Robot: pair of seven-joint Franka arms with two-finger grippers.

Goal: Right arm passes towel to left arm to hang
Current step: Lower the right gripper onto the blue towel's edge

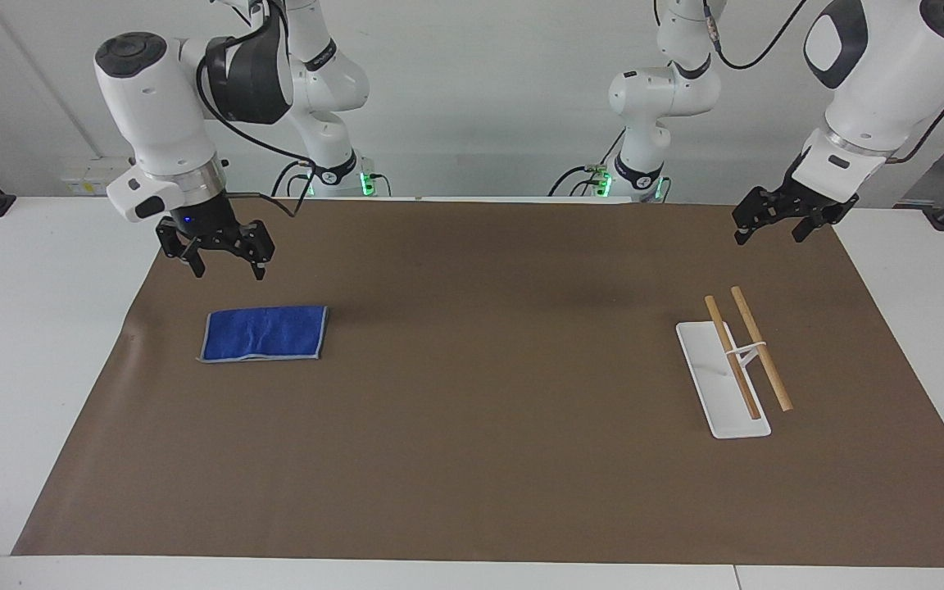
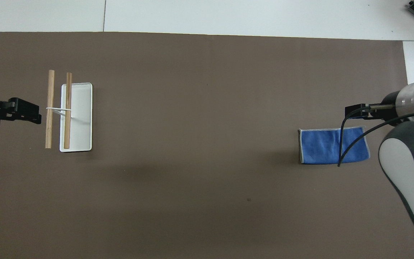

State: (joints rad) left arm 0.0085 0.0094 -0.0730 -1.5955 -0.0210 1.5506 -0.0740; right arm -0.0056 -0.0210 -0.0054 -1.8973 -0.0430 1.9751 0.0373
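Towel flat on brown mat, right tool wide above mat, left tool wide

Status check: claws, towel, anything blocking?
Right claw open, above mat by towel. Left claw open, waiting near rack. Towel flat, untouched. Nothing blocking.

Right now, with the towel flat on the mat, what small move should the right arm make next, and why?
Probably lower the right end effector onto the towel. It hangs open above the mat, near the towel's edge that lies farther from the robots, touching nothing. The towel lies flat and ungrasped, so the handover cannot start. The left end effector waits open near the rack.
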